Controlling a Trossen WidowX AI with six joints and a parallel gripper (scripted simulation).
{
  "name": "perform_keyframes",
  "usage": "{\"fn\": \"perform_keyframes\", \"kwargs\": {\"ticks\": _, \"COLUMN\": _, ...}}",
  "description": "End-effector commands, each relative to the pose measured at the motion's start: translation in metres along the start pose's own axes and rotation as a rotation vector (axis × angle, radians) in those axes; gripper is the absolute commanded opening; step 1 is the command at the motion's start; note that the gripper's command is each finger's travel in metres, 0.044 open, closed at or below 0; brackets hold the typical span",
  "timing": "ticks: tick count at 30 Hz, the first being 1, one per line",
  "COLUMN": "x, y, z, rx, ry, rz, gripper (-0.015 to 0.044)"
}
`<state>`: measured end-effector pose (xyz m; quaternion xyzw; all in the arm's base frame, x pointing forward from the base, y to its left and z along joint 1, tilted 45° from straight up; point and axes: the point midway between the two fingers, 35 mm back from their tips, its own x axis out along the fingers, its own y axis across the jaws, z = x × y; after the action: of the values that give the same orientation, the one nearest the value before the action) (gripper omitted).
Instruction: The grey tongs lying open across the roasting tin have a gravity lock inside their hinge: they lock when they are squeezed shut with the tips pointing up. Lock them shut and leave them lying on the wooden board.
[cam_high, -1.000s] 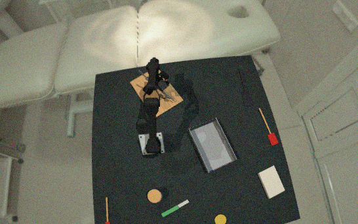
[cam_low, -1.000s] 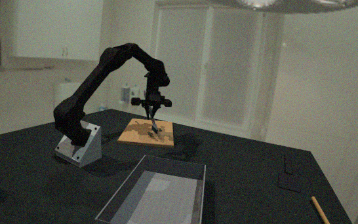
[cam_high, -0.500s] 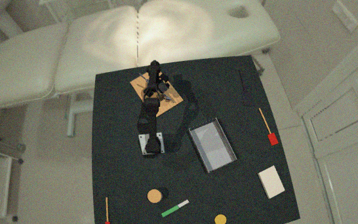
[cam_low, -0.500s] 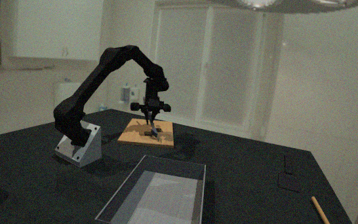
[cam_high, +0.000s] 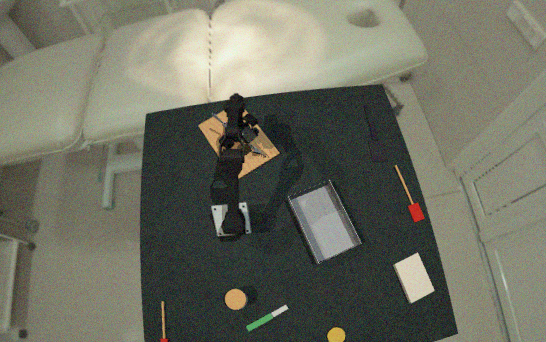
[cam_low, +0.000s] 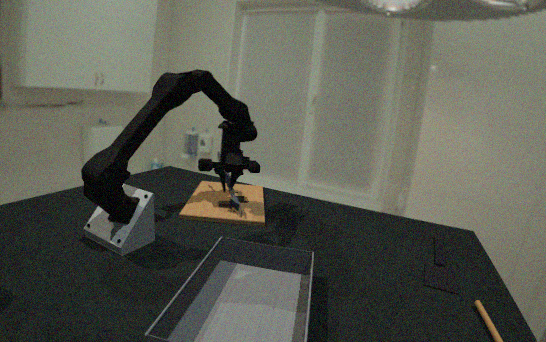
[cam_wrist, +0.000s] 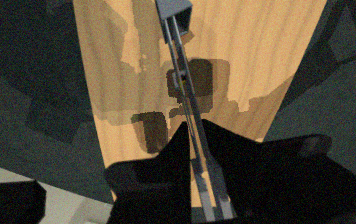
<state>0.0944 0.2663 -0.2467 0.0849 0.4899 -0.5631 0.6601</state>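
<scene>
My gripper points down over the wooden board and is shut on the grey tongs. In the wrist view the two arms of the tongs run close together, nearly parallel, from between the fingers to a grey block-like end at the top. The tongs are low over the board; whether they touch it is hard to tell. The state of the lock inside the hinge is not visible. The roasting tin holds nothing.
A red-ended stick and a cream block are at the right. An orange disc, a green and white marker and a yellow disc are near the front. The arm's base is between board and discs.
</scene>
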Motion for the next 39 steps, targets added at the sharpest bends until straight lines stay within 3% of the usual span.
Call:
{"fn": "perform_keyframes", "kwargs": {"ticks": 1, "x": 0.0, "y": 0.0, "z": 0.0, "rx": 0.0, "ry": 0.0, "rz": 0.0, "gripper": 0.0113}}
{"fn": "perform_keyframes", "kwargs": {"ticks": 14, "x": 0.0, "y": 0.0, "z": 0.0, "rx": 0.0, "ry": 0.0, "rz": 0.0, "gripper": 0.044}}
{"fn": "perform_keyframes", "kwargs": {"ticks": 20, "x": -0.024, "y": -0.002, "z": 0.023, "rx": -0.003, "ry": 0.001, "rz": -0.003, "gripper": 0.044}}
{"fn": "perform_keyframes", "kwargs": {"ticks": 31, "x": -0.11, "y": -0.034, "z": 0.145, "rx": 0.001, "ry": -0.017, "rz": -0.006, "gripper": 0.044}}
{"fn": "perform_keyframes", "kwargs": {"ticks": 39, "x": -0.113, "y": -0.035, "z": 0.147, "rx": 0.001, "ry": -0.016, "rz": -0.005, "gripper": 0.044}}
